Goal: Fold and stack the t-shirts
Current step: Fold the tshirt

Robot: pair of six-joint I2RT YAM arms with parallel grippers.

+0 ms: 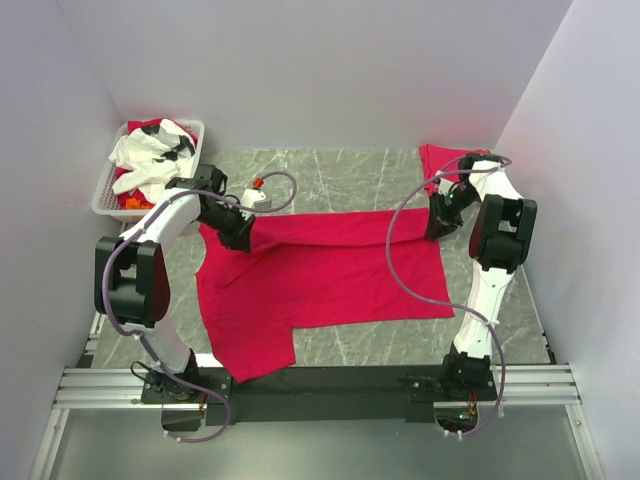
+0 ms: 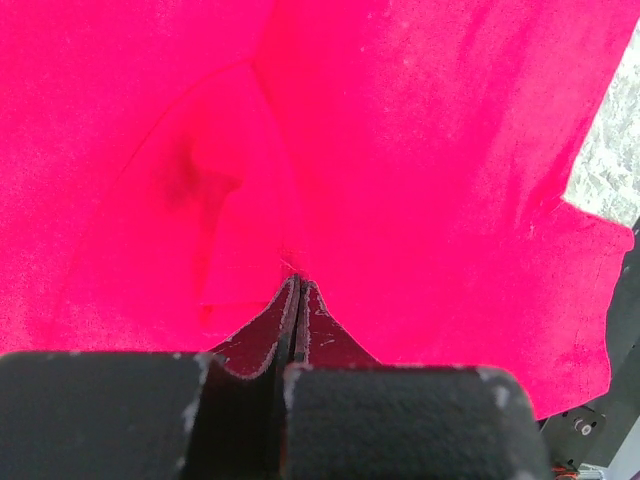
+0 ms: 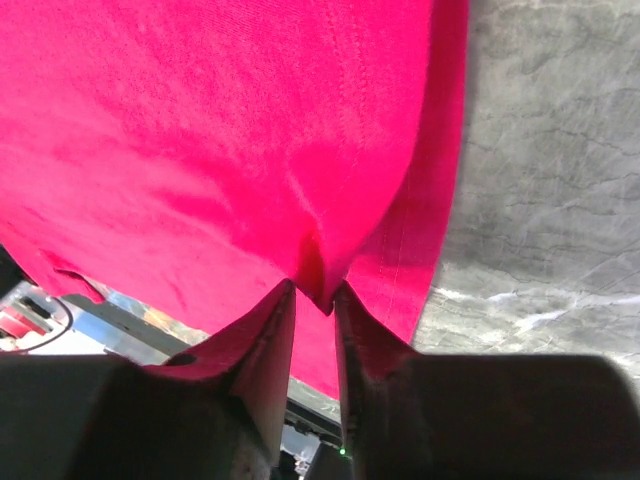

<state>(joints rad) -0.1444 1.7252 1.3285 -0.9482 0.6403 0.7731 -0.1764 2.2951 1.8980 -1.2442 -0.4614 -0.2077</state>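
A crimson t-shirt (image 1: 330, 275) lies spread across the middle of the marble table, with its far edge lifted and folded toward the front. My left gripper (image 1: 237, 232) is at the shirt's far left corner. In the left wrist view the left gripper (image 2: 295, 280) is shut with the red t-shirt (image 2: 420, 150) pinched at its tips. My right gripper (image 1: 438, 225) is at the far right corner. Seen from the right wrist, the right gripper (image 3: 315, 290) has its jaws apart, and a small pucker of the t-shirt (image 3: 220, 130) hangs between the tips. Another red t-shirt (image 1: 445, 160) lies at the back right.
A white slotted basket (image 1: 105, 195) at the back left holds white and red cloth. Grey marble table (image 1: 340, 175) shows behind the shirt and to its right (image 3: 550, 150). Walls close in on both sides, and the black rail with the arm bases runs along the near edge.
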